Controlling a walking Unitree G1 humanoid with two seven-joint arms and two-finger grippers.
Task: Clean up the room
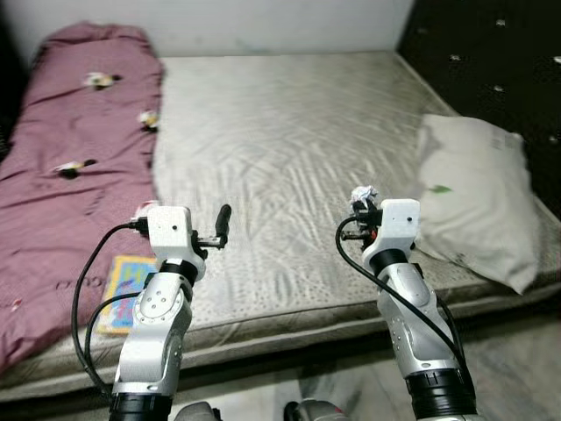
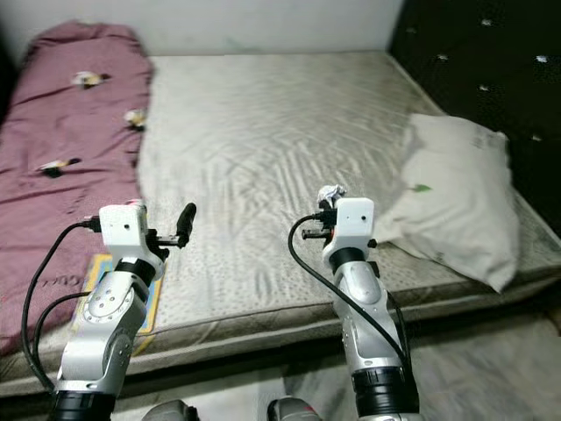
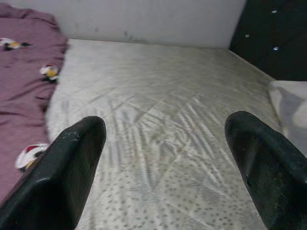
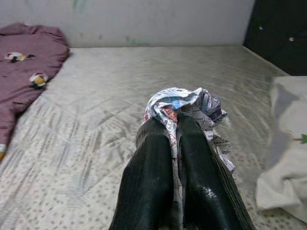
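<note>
Right tool clenched on crumpled paper, lifted off bed for disposal, I'd guess | left tool released, hovering spare | pillow at headboard side

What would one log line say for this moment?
right tool: shut on crumpled paper | left tool: open, empty | both above bed

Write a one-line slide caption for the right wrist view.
Right gripper, jaws shut on a crumpled printed paper wad, above the grey mattress.
</note>
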